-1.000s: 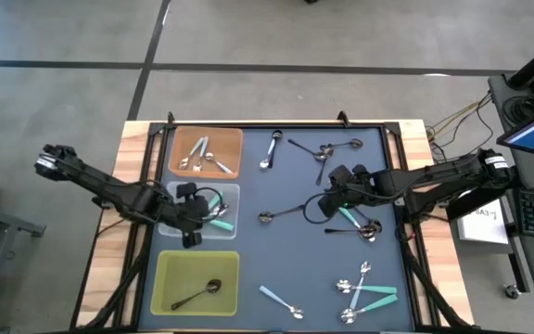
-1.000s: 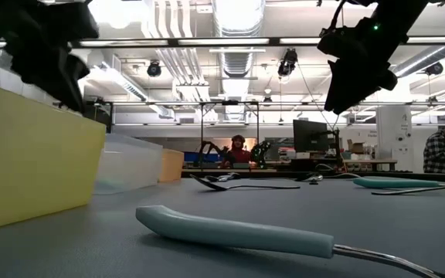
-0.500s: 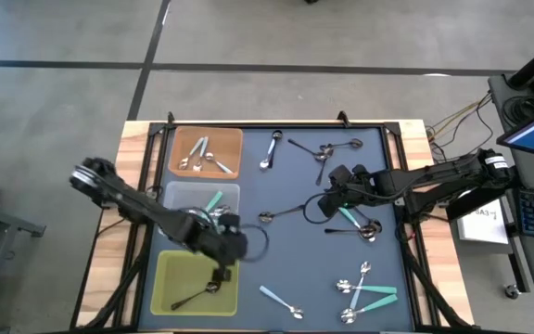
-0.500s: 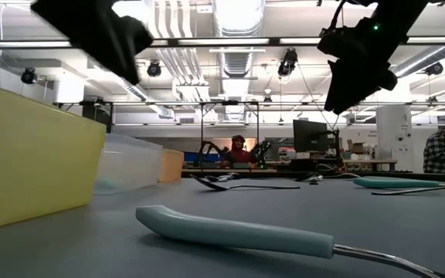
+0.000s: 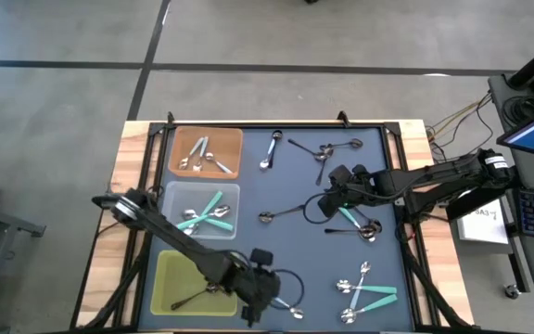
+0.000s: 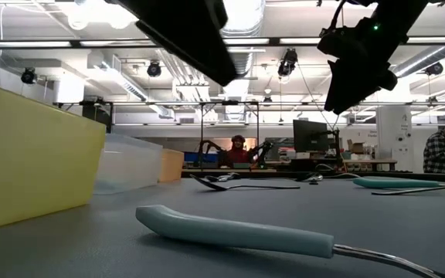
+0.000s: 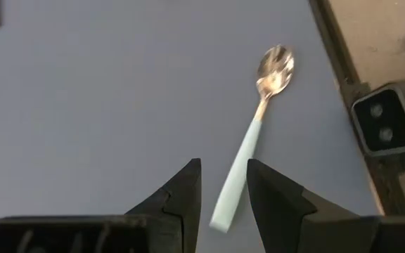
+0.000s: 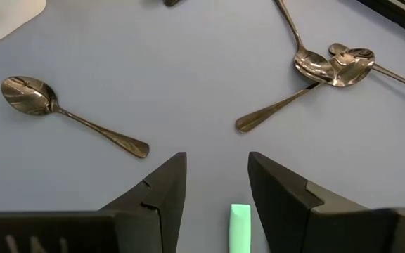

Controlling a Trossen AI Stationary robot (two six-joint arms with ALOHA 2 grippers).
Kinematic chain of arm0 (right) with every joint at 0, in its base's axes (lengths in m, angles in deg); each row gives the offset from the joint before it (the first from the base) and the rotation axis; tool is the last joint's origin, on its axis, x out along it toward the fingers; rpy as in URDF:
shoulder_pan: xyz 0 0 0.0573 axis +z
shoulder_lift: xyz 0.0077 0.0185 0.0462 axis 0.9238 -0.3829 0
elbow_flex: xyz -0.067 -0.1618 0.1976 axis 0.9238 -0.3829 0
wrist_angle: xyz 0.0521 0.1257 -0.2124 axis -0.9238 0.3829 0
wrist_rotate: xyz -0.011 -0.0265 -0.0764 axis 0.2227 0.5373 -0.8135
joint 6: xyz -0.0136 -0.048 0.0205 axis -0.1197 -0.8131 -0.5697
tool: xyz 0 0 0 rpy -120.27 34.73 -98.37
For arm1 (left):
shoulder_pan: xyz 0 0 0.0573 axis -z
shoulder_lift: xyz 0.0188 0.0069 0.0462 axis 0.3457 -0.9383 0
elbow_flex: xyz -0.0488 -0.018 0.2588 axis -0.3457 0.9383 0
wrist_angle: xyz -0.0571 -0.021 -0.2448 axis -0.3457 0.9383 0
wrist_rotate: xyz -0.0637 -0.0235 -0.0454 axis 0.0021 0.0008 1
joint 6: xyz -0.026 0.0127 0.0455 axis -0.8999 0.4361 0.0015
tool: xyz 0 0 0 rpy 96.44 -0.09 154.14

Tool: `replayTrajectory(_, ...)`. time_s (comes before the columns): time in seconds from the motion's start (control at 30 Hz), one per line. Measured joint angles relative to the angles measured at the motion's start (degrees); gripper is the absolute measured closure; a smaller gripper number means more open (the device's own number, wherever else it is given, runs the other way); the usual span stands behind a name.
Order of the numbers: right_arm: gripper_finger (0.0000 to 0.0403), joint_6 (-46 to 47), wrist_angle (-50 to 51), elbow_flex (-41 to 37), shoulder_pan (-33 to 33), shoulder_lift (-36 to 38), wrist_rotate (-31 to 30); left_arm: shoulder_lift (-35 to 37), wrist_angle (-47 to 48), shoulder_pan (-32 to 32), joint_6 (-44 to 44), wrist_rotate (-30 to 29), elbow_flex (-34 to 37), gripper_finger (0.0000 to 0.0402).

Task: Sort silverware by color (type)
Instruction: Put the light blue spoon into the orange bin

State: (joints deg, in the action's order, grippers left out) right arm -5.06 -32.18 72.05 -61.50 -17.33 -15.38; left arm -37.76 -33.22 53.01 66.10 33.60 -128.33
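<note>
Blue mat (image 5: 290, 250), scattered spoons (image 5: 276, 148), three trays (image 5: 197, 283)

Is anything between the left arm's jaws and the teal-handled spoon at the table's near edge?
Nothing visible. The left gripper hangs with jaws apart over the bare blue mat, and the teal-handled spoon lies alone just ahead.

A wooden table (image 5: 133, 148) carries a dark blue mat (image 5: 295, 255). On the mat's left edge sit three square trays in a row: orange (image 5: 234, 153), clear (image 5: 176, 197), yellow-green (image 5: 179, 274). Loose spoons (image 5: 290, 210) (silver, teal-handled, dark) lie scattered across the rest.
</note>
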Motion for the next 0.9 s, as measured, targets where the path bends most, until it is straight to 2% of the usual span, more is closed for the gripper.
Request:
replayTrajectory(0.17, 0.0257, 0.0, 0.0, 0.0, 0.0, 0.0, 0.0, -4.9, 0.2, 0.6, 0.6, 0.1, -4.3, 0.0304)
replayTrajectory(0.33, 0.0257, 0.0, 0.0, 0.0, 0.0, 0.0, 0.0, -8.6, -0.1, 0.9, 0.6, 4.3, -6.1, 0.0304)
replayTrajectory(0.43, 0.0257, 0.0, 0.0, 0.0, 0.0, 0.0, 0.0, -10.1, -0.6, 1.3, 2.5, 4.5, -6.7, 0.0304)
replayTrajectory(0.9, 0.0257, 0.0, 0.0, 0.0, 0.0, 0.0, 0.0, -11.6, -1.3, 0.6, 5.0, 3.7, -6.7, 0.0304)
